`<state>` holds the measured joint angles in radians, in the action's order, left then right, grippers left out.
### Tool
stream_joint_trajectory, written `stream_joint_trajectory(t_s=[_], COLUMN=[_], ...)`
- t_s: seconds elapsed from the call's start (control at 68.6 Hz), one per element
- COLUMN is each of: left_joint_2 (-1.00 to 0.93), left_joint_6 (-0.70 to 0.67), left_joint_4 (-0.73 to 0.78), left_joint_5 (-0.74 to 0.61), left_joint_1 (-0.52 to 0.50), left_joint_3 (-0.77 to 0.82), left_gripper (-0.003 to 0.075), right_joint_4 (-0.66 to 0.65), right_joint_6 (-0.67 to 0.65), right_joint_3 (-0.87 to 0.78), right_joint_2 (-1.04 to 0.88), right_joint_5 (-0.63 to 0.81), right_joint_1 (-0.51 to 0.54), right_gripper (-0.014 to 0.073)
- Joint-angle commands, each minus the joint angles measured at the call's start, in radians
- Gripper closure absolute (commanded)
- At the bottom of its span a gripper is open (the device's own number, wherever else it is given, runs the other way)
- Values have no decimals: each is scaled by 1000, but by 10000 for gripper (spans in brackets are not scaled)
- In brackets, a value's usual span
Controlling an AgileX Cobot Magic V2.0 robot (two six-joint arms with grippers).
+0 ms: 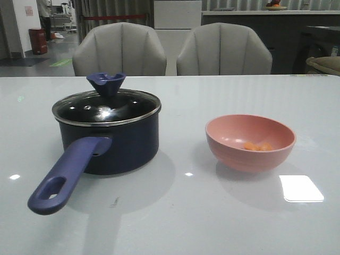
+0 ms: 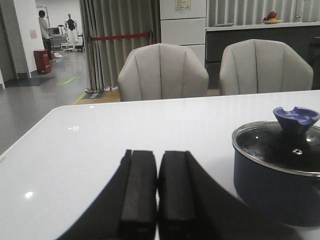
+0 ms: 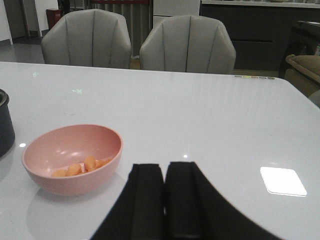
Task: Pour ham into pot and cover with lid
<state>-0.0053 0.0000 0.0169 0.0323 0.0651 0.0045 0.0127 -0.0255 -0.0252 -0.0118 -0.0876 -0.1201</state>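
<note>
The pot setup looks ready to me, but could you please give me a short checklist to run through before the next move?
1. Lid off the pot: not ok, it sits closed on the rim, so it must come off before pouring.
2. Ham in the pink bowl: ok, a few chunks at the bottom.
3. Bowl upright, apart from the pot: ok.
4. Left hand free: ok, partly open, holding nothing.
5. Right hand free: ok, partly open and empty.
6. Pot handle unobstructed: ok, it points toward the robot.
</note>
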Motion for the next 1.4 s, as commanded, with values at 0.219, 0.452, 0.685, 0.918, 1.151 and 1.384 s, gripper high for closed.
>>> stream_joint_trajectory(t_s=[0.219,0.452,0.685,0.918,1.151,1.384], left_joint_2=[-19,7,203,364,443,463], left_joint_6=[0,0,0,0,0,0], left_joint_4=[-28,-139,-137,-137,-141,-162], left_joint_5=[-202,-291,96,141,125,127], left_joint_1=[-1,-1,-1,-1,-1,-1], left_joint_3=[21,-97,-355,-419,-419,-419], left_gripper=[587,587,587,587,587,577], right_joint_4=[-13,-13,-13,-13,-13,-13], right_joint_6=[0,0,0,0,0,0], right_joint_3=[4,4,4,4,4,4], right_joint_2=[-18,-18,-18,-18,-18,-18], right_joint_5=[76,76,76,76,76,76], right_joint_1=[5,5,5,5,5,5], right_gripper=[459,459,459,459,459,459])
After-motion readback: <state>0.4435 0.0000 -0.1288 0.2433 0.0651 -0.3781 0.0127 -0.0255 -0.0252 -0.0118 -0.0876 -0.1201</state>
